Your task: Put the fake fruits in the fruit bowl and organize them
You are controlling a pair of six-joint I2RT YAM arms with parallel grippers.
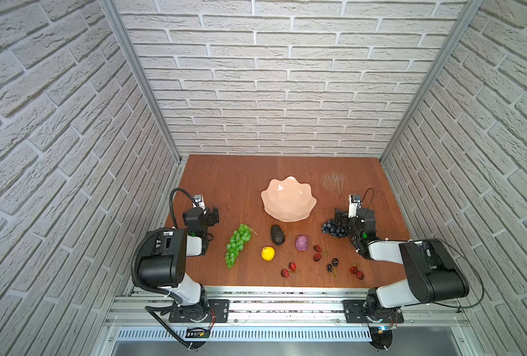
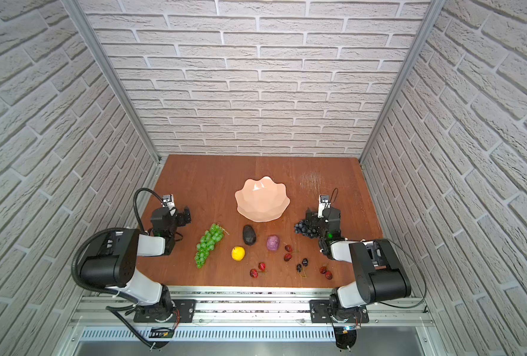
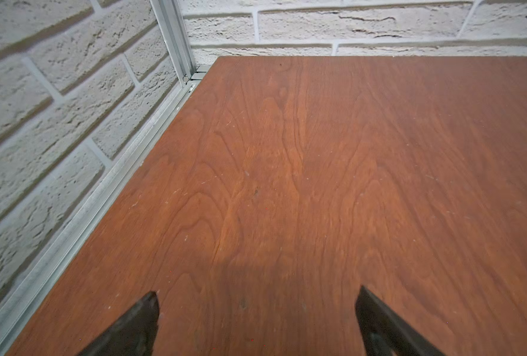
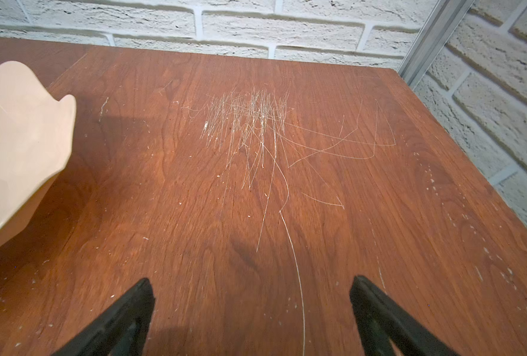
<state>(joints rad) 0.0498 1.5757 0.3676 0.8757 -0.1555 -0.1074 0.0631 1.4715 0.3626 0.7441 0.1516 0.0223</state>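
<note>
My two arms match: the left arm (image 1: pixel 163 255) and right arm (image 1: pixel 422 268) are bulky matte black joint housings joined by glossy white links, each bolted to a black base plate (image 1: pixel 220 308) dotted with small bright screws. A ribbed black conduit (image 1: pixel 134 259) runs along the left one; a thin black cable (image 1: pixel 482 285) hangs off the right. Thin red wires (image 1: pixel 214 318) show at the left base, and a small green light (image 1: pixel 364 235) glows near the right wrist. Through the wrist cameras, the left gripper (image 3: pixel 259 289) and right gripper (image 4: pixel 252 277) show me just black, wedge-shaped fingers (image 3: pixel 132 323) tapering to blunt tips, their surfaces dull and faintly scuffed.
</note>
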